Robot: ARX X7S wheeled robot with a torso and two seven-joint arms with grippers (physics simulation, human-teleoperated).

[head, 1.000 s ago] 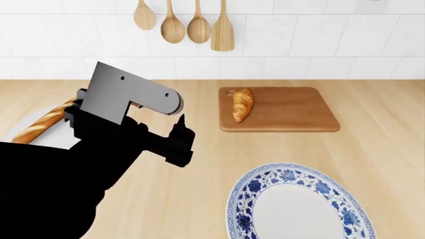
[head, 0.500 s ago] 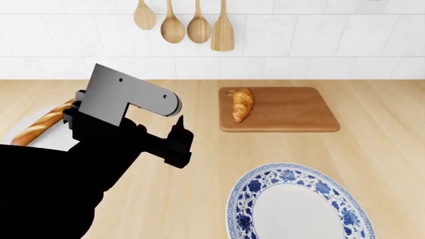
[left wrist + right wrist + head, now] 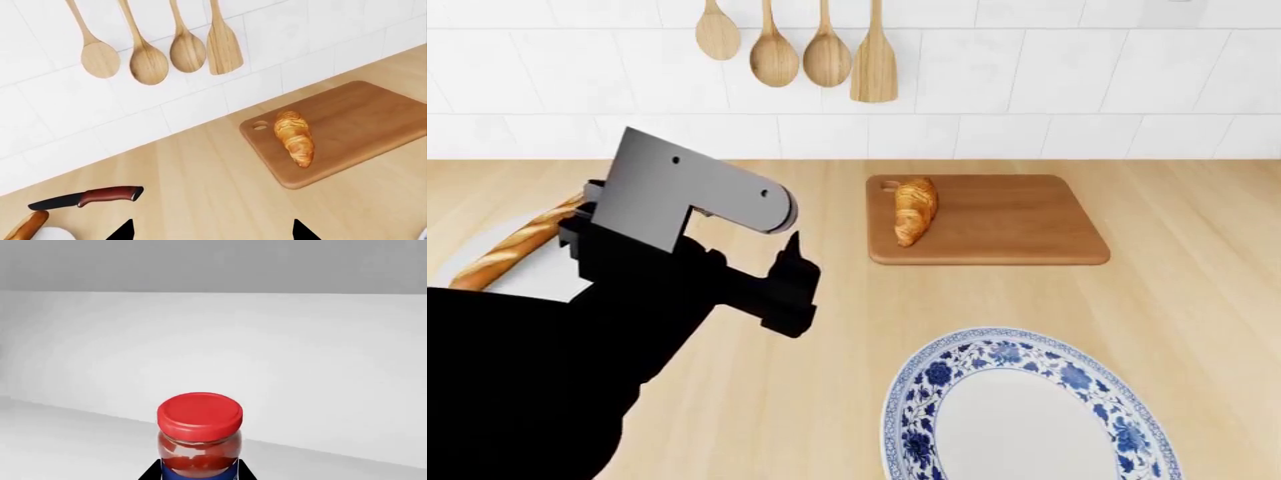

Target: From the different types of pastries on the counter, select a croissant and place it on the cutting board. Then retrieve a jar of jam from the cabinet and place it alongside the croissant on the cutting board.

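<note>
The croissant (image 3: 914, 210) lies on the left part of the reddish-brown cutting board (image 3: 1014, 225), next to its small hole; both also show in the left wrist view, croissant (image 3: 295, 137) on board (image 3: 360, 125). My left gripper (image 3: 785, 275) hovers over the counter (image 3: 1174, 280), left of the board, open and empty (image 3: 212, 231). The baguette (image 3: 514, 245) lies on a white plate at the far left. In the right wrist view my right gripper (image 3: 199, 472) is inside a white cabinet, its fingers pressed against both sides of the jar of jam (image 3: 200, 432). The right gripper is outside the head view.
A blue-patterned plate (image 3: 1028, 420) sits at the front right of the counter. A red-handled knife (image 3: 87, 197) lies near the baguette's end. Several wooden spoons (image 3: 801, 50) hang on the tiled wall. The cabinet's back wall (image 3: 300, 355) stands behind the jar.
The left arm has shifted only very slightly. The croissant, board and plates have not moved.
</note>
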